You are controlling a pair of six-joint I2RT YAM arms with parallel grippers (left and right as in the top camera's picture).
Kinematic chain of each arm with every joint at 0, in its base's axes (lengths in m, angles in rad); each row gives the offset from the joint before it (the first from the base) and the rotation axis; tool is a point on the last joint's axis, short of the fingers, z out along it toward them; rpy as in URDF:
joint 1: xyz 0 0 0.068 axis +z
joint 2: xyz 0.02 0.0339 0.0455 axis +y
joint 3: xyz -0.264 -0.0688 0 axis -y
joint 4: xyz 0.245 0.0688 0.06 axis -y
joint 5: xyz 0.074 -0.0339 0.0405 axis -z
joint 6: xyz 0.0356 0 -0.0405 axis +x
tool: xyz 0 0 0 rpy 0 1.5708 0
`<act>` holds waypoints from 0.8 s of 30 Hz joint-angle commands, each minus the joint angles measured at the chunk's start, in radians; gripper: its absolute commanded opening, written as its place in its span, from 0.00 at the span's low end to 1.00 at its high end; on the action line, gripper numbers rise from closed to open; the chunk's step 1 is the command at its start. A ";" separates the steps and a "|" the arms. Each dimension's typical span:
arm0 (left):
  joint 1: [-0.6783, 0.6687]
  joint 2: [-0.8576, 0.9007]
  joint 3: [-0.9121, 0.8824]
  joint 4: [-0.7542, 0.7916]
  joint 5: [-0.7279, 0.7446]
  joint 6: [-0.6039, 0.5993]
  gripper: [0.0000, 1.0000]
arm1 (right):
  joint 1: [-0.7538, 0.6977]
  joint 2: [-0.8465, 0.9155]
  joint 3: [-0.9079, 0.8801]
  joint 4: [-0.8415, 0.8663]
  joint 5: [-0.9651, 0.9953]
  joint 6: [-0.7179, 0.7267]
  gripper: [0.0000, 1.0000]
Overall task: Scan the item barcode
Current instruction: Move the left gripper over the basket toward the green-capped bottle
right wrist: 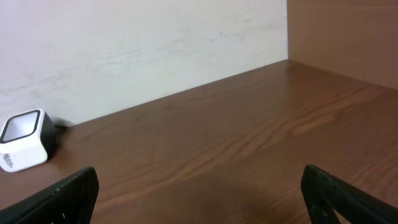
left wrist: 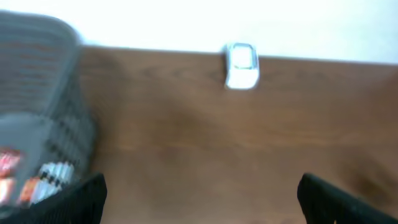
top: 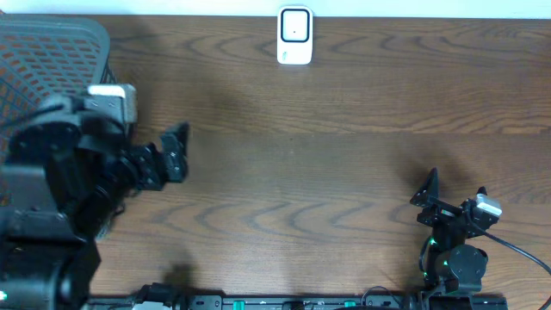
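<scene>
Scan not yet begun. Your left hand (top: 178,152) and right hand (top: 455,188) both stand released and empty; the items (left wrist: 25,182) lie in the basket (top: 60,41), well apart from the scanner (top: 294,36) at the far edge of the worktop (top: 344,155).

No lettering is legible anywhere. The white scanner (right wrist: 25,148), ahead and left of the right gripper (right wrist: 199,186), bears a small dark mark low on its side, too small to read. Packets (left wrist: 25,183) in the basket (left wrist: 59,93), left of the left gripper (left wrist: 202,186), show red-and-white print, blurred.
</scene>
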 commanded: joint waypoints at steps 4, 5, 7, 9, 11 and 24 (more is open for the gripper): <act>0.090 0.205 0.331 -0.166 -0.284 -0.065 0.98 | -0.007 -0.005 -0.002 -0.005 0.013 -0.010 0.99; 0.124 0.229 0.369 -0.183 -0.294 -0.084 0.98 | -0.007 -0.005 -0.002 -0.005 0.013 -0.010 0.99; 0.200 0.264 0.420 -0.201 -0.300 -0.130 0.98 | -0.007 -0.005 -0.002 -0.005 0.013 -0.010 0.99; 0.295 0.285 0.436 -0.200 -0.300 -0.176 0.98 | -0.007 -0.005 -0.001 -0.005 0.013 -0.010 0.99; 0.397 0.303 0.435 -0.207 -0.300 -0.220 0.98 | -0.007 -0.005 -0.002 -0.005 0.013 -0.010 0.99; 0.802 0.516 0.411 -0.273 -0.248 -0.360 0.98 | -0.007 -0.005 -0.002 -0.005 0.013 -0.010 0.99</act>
